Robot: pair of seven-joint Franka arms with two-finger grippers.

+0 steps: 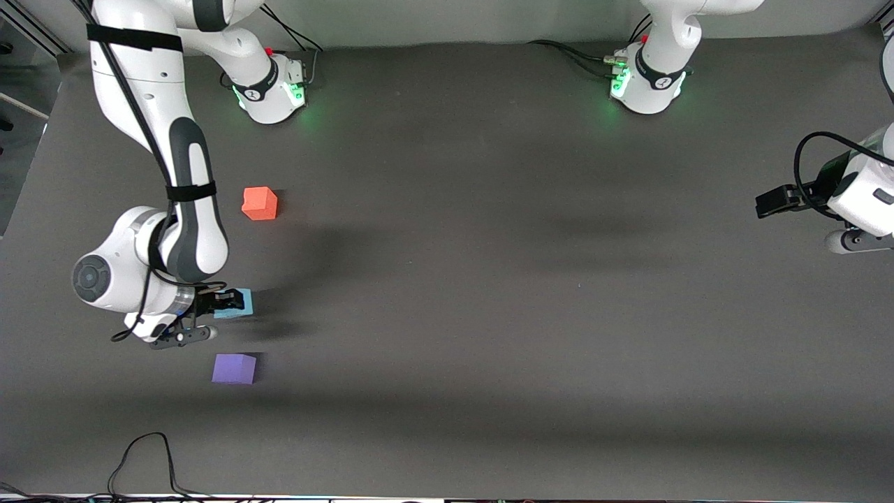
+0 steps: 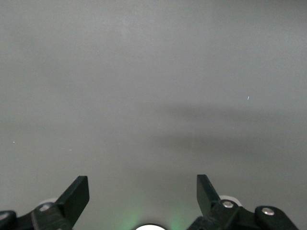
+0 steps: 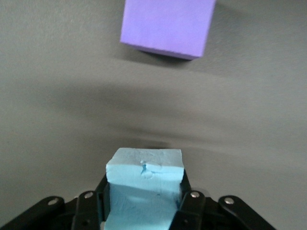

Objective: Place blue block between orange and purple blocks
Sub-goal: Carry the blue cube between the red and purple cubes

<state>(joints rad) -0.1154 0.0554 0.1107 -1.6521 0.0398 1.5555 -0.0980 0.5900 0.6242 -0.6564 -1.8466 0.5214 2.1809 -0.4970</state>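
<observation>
The right end effector (image 1: 225, 302) is clamped on the blue block (image 1: 237, 304), carrying it over the tabletop (image 1: 489, 279) in the gap between the orange block (image 1: 260, 203) and the purple block (image 1: 234, 369). To finish well, it should centre the cube on the line joining the two (it currently sits closer to purple), lower it flat, then release. The left end effector (image 2: 143, 191) waits wide open and empty at its own end. There are three cubes, one of each colour, and two arms
</observation>
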